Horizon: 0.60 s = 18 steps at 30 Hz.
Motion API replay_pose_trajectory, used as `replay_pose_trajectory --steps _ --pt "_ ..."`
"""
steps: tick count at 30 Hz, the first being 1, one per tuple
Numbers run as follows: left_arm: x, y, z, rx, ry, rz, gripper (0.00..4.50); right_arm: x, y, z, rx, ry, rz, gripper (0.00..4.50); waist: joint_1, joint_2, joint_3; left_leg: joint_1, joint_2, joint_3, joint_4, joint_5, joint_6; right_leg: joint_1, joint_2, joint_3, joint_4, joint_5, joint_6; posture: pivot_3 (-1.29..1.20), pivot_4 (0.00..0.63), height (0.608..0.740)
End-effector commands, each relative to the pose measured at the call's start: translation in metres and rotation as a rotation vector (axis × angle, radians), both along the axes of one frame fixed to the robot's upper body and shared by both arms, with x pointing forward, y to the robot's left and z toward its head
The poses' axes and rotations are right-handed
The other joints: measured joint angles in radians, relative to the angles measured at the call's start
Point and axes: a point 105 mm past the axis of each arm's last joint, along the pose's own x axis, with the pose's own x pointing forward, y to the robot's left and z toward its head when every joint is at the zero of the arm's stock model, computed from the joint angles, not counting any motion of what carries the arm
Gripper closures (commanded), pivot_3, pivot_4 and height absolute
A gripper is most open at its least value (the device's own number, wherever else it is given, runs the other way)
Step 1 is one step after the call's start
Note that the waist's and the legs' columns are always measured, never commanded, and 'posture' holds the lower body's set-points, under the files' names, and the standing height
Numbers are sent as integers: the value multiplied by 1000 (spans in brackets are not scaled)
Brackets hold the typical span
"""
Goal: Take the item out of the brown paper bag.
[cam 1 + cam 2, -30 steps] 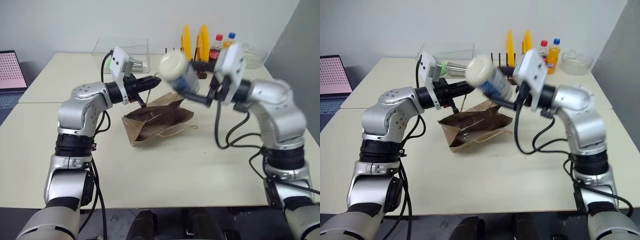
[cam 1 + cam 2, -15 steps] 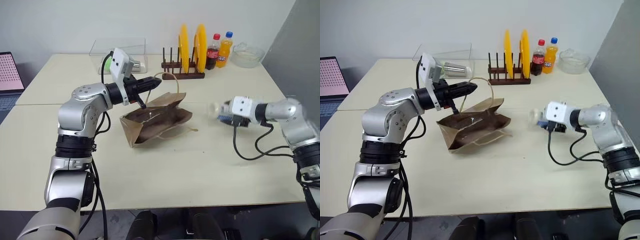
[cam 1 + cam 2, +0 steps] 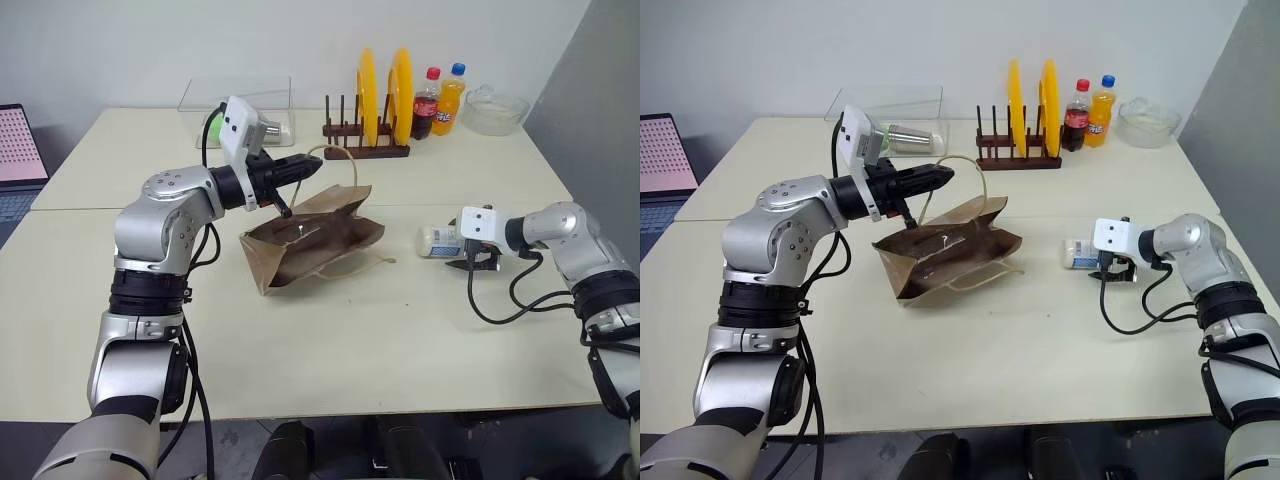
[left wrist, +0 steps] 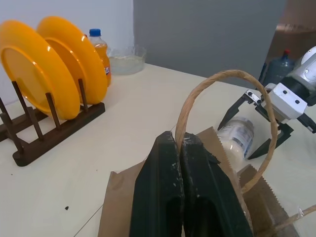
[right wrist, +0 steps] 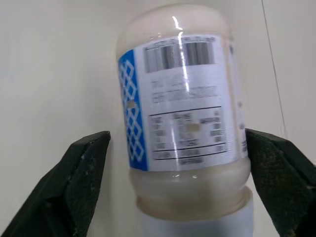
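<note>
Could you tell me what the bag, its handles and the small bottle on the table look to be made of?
The brown paper bag looks like matte kraft paper: it is creased and holds sharp folds. Its handle seems to be twisted tan paper cord, going by the ribbed strand. The bottle is probably cream-white translucent plastic, glossy with highlights, under a smooth printed label; glass cannot be ruled out.

We are seeing our left gripper [image 4: 183,148] pinching the looped cord handle [image 4: 223,79] of the brown paper bag [image 4: 118,207]. Beyond it, the item [image 4: 236,138] is lying between the right gripper's [image 4: 256,129] spread fingers. Orange plates [image 4: 42,66] are standing in a rack [image 4: 54,131].
</note>
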Motion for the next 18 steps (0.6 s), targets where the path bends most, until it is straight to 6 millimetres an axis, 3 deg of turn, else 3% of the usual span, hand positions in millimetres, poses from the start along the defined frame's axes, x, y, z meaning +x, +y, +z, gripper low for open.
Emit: replay_pose_trajectory --steps 1,4,7,10,14,18 --pt "-3 4 16 -1 -63 8 4500 -8 -2 40 52 -66 31 48 0 0 0 0 0 0 0 0 0 0 0 0 0 0 0 0 150 740" --pt "5 12 23 -10 -83 51 4500 -40 5 83 226 -84 55 48 4 0 0 0 0 -2 0 0 0 0 0 -1 0 0 0 0 150 740" --pt "12 15 26 0 -103 77 4500 -62 14 99 345 -124 56 48 13 0 0 -1 0 -4 0 -1 2 0 0 -3 -1 0 0 0 150 740" --pt "20 20 28 22 -127 107 4500 -87 35 99 497 -153 66 48 17 0 0 0 0 -5 0 -1 2 2 0 -3 -1 0 1 0 150 740" --pt "28 31 28 57 -152 141 4500 -116 75 78 743 -180 19 48 21 0 0 0 0 -5 0 -1 1 1 0 -3 0 -3 5 0 150 740" --pt "29 42 21 137 -153 151 3578 -119 104 67 927 -240 -85 0 20 0 0 0 0 -4 0 0 -1 -1 0 -2 2 -3 5 0 150 740"
